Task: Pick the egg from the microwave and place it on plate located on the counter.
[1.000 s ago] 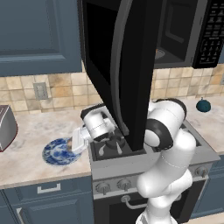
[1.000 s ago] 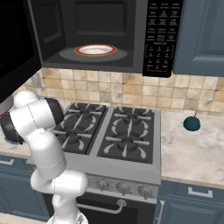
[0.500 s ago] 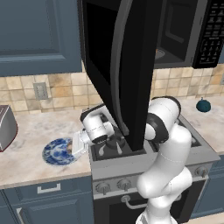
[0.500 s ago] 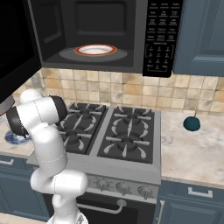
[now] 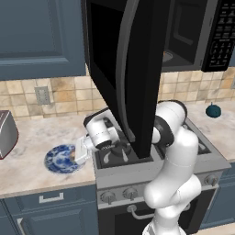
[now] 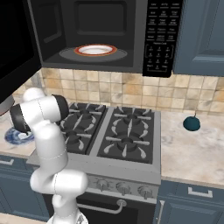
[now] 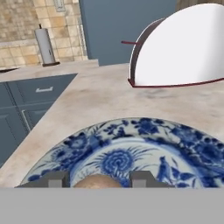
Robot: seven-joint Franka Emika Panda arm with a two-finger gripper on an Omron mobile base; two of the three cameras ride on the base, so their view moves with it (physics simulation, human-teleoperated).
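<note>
The blue-and-white floral plate (image 5: pixel 59 160) lies on the beige counter (image 5: pixel 32 143) left of the stove. My gripper (image 5: pixel 80 153) hangs low over the plate's right edge. In the hand view the plate (image 7: pixel 131 151) spreads just below the dark fingertips (image 7: pixel 57 179), and the tan egg (image 7: pixel 97 182) sits between them, held by the shut gripper (image 7: pixel 99 181). The black microwave (image 6: pixel 100 33) stands above the stove, its tall door (image 5: pixel 126 69) swung wide open. My arm hides part of the plate (image 6: pixel 16 137) in the right base view.
A white plate with a red rim (image 6: pixel 95 49) rests inside the microwave. A toaster (image 5: pixel 6 133) stands left of the plate, close behind it in the hand view (image 7: pixel 183 48). The gas stovetop (image 6: pixel 118 135) is to the right, with a dark teal round object (image 6: pixel 191 123) beyond.
The gripper with the egg has barely moved. The elbow has leaned further left.
</note>
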